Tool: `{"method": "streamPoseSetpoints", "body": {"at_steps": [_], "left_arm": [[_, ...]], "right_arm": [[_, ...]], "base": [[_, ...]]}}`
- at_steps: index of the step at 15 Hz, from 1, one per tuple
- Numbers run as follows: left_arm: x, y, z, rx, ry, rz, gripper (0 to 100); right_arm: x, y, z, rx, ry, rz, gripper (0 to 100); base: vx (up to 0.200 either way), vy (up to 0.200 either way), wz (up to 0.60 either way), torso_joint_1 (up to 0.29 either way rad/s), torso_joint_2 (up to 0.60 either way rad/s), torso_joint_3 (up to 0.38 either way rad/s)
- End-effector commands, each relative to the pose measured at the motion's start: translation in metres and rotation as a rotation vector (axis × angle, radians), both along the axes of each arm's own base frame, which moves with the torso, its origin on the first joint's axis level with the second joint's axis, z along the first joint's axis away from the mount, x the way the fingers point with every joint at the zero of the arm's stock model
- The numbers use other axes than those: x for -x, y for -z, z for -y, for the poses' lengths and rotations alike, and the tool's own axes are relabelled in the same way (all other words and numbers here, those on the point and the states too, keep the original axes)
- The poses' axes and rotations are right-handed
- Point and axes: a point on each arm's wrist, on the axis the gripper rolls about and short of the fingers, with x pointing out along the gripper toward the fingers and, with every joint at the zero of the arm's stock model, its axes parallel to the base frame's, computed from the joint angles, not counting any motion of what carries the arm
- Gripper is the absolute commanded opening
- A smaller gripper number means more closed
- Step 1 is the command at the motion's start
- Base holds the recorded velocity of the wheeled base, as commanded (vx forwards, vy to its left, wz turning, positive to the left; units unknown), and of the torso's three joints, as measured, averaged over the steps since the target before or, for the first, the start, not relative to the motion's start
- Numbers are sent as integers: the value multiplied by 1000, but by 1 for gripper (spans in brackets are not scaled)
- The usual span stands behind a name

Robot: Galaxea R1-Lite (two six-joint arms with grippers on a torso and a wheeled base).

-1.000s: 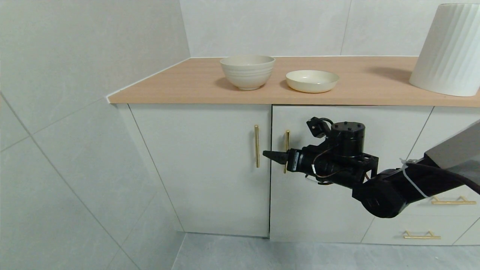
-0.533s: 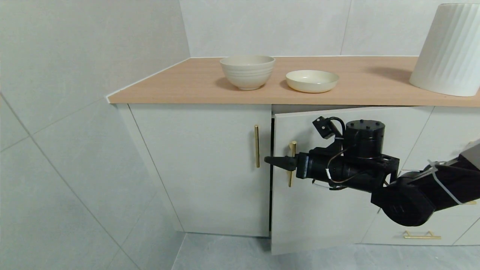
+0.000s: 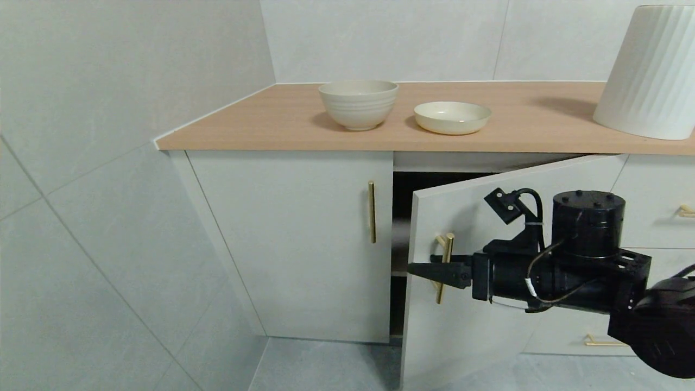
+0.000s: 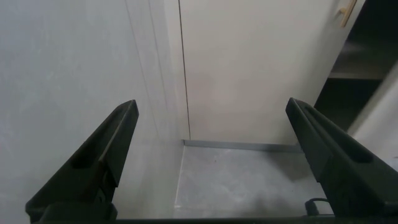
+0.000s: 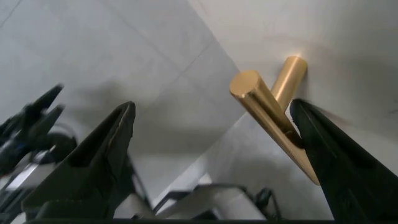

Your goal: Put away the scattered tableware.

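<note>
At door handle, right arm level, jaws astride

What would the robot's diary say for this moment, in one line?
right gripper: open around gold handle | cabinet door: partly open | bowl, dish: on counter | left gripper: open

Inside the cupboard it is too dark to tell what the pale shelf bears, and the foot of the open door runs off the bottom edge of the head view. The right gripper covers the middle of the gold handle, whose lower end is cut off in the right wrist view, where dark blurred shapes cannot be made out. The white ribbed vessel on the desk is clipped at right.
</note>
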Motion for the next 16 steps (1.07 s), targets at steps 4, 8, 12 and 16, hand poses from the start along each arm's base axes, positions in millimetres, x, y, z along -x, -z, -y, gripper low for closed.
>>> {"method": "streamPoseSetpoints", "body": {"at_steps": [4, 8, 12, 16], "left_arm": [[0, 0, 0, 0, 0, 0, 100], [0, 0, 0, 0, 0, 0, 100], [0, 0, 0, -2, 0, 0, 100], [0, -2, 0, -63, 7, 8, 100]], "right_arm": [[30, -10, 18, -16, -24, 15, 100], [34, -10, 21, -17, -24, 16, 100], [34, -10, 21, -15, -22, 14, 100], [35, -8, 22, -10, -23, 8, 100]], "base": [[0, 0, 0, 0, 0, 0], [0, 0, 0, 0, 0, 0], [0, 0, 0, 0, 0, 0], [0, 0, 0, 0, 0, 0]]}}
